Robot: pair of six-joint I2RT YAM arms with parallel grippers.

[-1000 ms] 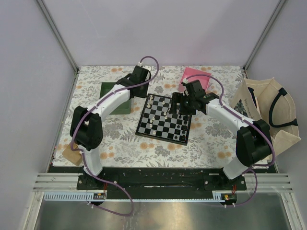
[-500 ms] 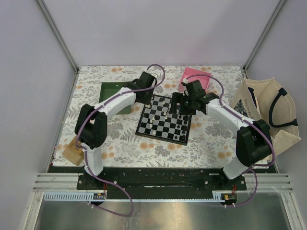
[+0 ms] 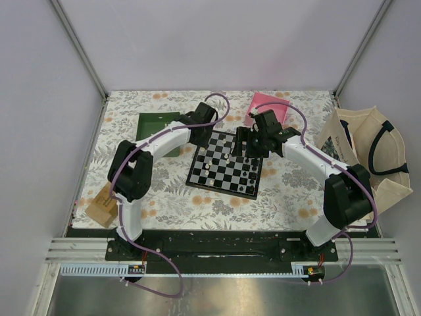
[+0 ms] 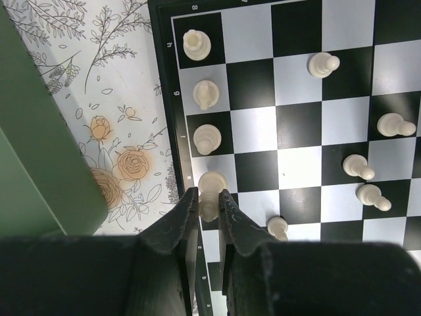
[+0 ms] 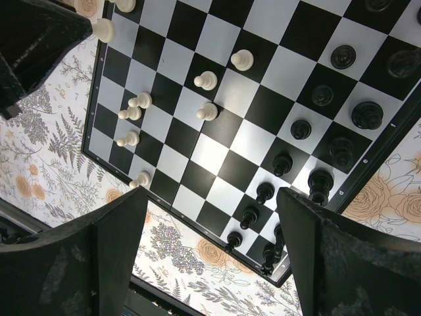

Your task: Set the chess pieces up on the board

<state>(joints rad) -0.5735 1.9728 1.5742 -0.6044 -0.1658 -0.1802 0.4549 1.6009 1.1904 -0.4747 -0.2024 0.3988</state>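
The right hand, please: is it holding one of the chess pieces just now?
No, the right hand hangs open above the board, its fingers spread wide apart and gripping nothing.

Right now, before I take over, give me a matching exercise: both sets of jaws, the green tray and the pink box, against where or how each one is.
Column one:
1. left jaws
2. right jaws
3. green tray
4. pink box

Column two:
A. wide open above the board, holding nothing
B. lying beyond the board's far right corner
C. shut on a cream piece at the board's edge
D. lying left of the board

Pairs: 1-C, 2-A, 3-D, 4-B.
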